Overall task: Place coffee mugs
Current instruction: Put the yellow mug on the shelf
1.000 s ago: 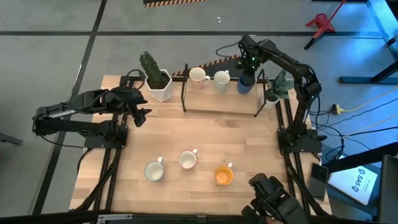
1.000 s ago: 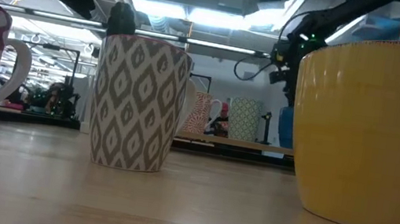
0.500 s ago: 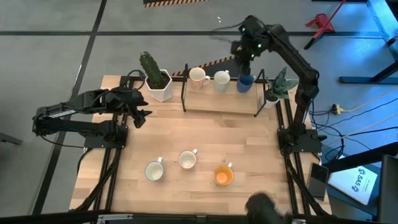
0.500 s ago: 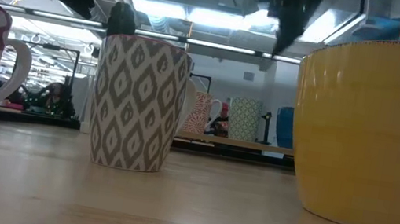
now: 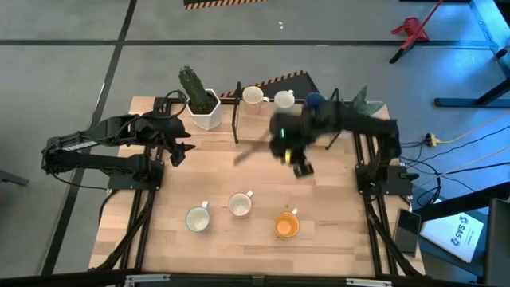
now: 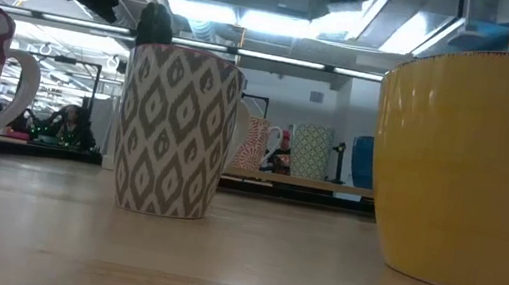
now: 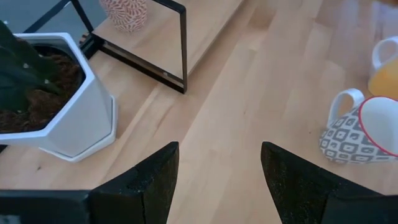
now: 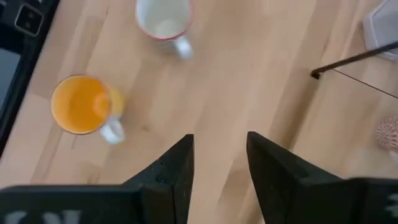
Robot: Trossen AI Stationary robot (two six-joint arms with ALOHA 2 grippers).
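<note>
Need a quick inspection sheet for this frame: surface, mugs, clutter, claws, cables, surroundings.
Surface: wooden table, with a low black-framed shelf at its far edge.
Job's things: three mugs on the shelf, white mug, pale mug, dark blue mug; three near the front edge, left front mug, middle front mug, orange mug.
Clutter: white hexagonal cactus pot; small spiky plant.
Claws: left claw open, empty, near the cactus pot; right claw open, empty, over mid-table, blurred from above.
Cables: cable running off the table's right side.
Surroundings: grey floor; red stand at the far right.
</note>
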